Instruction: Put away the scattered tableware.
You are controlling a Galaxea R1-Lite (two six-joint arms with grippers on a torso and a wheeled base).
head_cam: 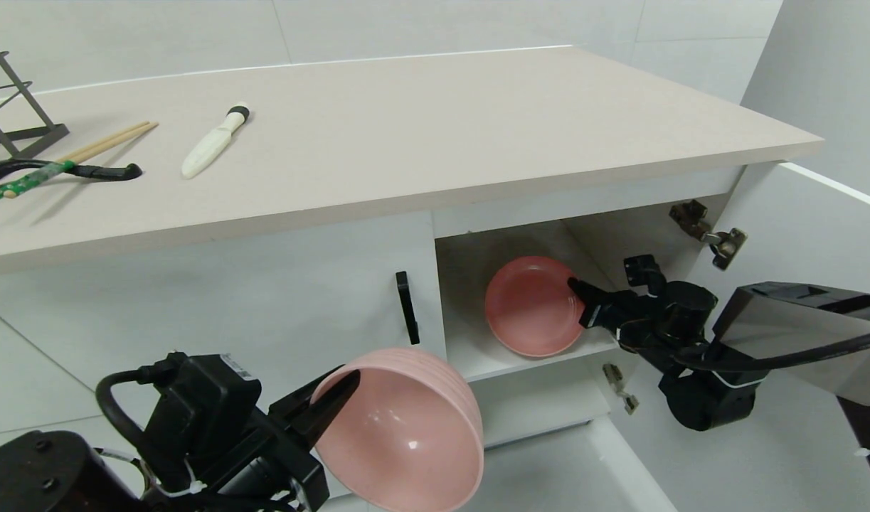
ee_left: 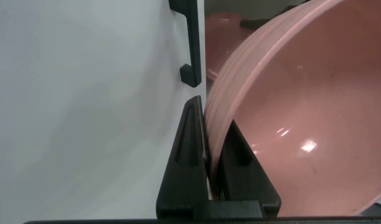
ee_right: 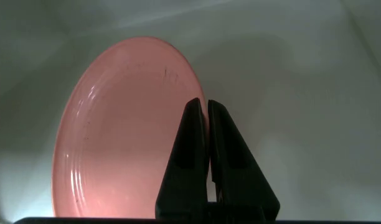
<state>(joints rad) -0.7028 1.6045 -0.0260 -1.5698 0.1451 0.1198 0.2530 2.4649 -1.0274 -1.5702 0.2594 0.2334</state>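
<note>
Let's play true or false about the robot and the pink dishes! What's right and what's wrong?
1. The left gripper holds the bowl by its rim. True.
2. The chopsticks lie on the counter. True.
3. The plate lies on the counter too. False: it stands tilted inside the cupboard, pinched by the right gripper.
4. Both cupboard doors are shut. False: the right door is open; the left door is shut.
5. The bowl is blue. False: it is pink.
</note>
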